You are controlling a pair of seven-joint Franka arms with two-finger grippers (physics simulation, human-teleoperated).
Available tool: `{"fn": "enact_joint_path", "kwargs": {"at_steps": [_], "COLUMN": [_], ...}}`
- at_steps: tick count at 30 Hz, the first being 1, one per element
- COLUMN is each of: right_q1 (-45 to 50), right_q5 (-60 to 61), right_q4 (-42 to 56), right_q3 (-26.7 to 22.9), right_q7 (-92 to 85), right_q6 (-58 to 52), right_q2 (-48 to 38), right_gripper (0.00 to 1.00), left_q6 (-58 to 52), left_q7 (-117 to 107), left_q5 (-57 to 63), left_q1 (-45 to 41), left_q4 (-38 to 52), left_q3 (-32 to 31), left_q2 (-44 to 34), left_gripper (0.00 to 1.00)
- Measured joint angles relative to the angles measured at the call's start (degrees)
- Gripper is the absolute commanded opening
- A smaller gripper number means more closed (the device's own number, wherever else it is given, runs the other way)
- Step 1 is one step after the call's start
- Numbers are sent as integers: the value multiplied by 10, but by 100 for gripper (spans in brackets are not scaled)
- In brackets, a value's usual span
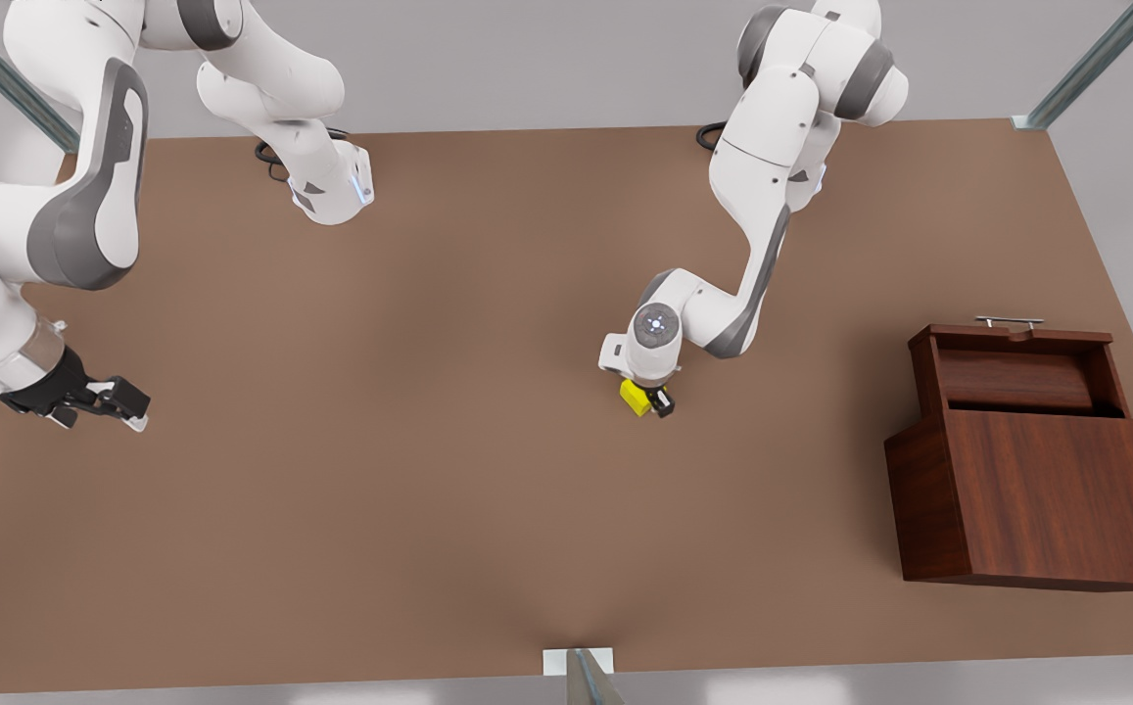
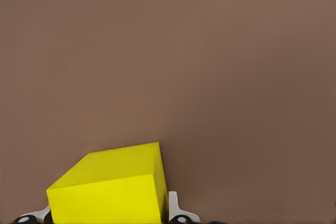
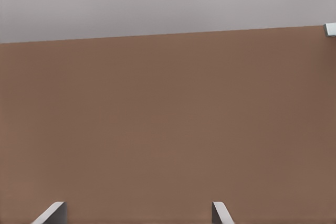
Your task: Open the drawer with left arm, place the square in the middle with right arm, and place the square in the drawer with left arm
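Observation:
The square (image 1: 634, 397) is a small yellow cube near the middle of the brown table (image 1: 429, 441). My left gripper (image 1: 646, 399) points down over it and is shut on it. In the left wrist view the square (image 2: 113, 187) sits tilted between the fingers (image 2: 176, 208), which press on both its sides. Whether it rests on the table or hangs just above it I cannot tell. At the front view's right the drawer (image 1: 1016, 377) is pulled out of the cabinet (image 1: 1046, 499), with its silver handle (image 1: 1009, 320) at the far end. My right gripper (image 1: 120, 403) waits open at the front view's left.
The right wrist view has bare tabletop between the spread fingertips (image 3: 52, 212) of the right gripper (image 3: 136, 214). Both arm bases (image 1: 331, 191) stand at the table's far edge. A metal post (image 1: 581, 676) rises at the near edge.

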Motion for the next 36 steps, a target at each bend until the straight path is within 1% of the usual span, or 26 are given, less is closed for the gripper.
{"fn": "enact_joint_path", "kwargs": {"at_steps": [3, 6, 13, 16, 20, 22, 24, 26, 28, 29, 32, 34, 36], "right_q1": [-4, -3, -3, -4, -3, 0, -11, -14, -16, -12, -1, -9, -13], "right_q5": [-1, 0, 7, 8, 9, 10, 10, 11, 10, 11, 11, 11, 17], "right_q4": [0, -1, 0, -1, -1, -1, -1, 0, 0, 0, -1, -1, 10], "right_q3": [-1, -2, -1, -2, -2, -1, -2, -2, -1, -1, 5, 4, 1], "right_q7": [-1, 0, 0, 1, 2, 1, 2, -1, -1, -1, -1, -1, 0], "right_q6": [-1, -2, -1, -1, 0, 3, 0, -3, -39, -41, -41, -40, -40], "right_q2": [-2, -3, -1, 1, 2, 6, 7, 0, -2, -3, 6, 6, 5], "right_gripper": [100, 100, 100, 100, 100, 100, 100, 100, 100, 100, 100, 100, 100], "left_q6": [-2, -4, -25, -70, -192, -245, -274, -275, -282, -288, -291, -291, -289], "left_q7": [-4, -6, -20, -33, -26, 27, 103, 176, 242, 273, 373, 452, 502], "left_q5": [0, 0, 5, 1, -15, -19, -22, -23, -24, -25, -26, -27, -27], "left_q1": [0, 0, 1, 1, 2, 2, 2, 3, 1, 2, 1, 2, 1], "left_q4": [-1, -1, 7, 22, 25, 25, 22, 19, 16, 15, -31, -34, -35], "left_q3": [0, 0, 0, 1, 34, 73, 128, 181, 232, 255, 333, 393, 433], "left_q2": [0, 0, -17, -53, -163, -203, -219, -219, -219, -221, -258, -257, -252], "left_gripper": [75, 71, 70, 69, 70, 70, 70, 70, 70, 70, 70, 70, 70]}}
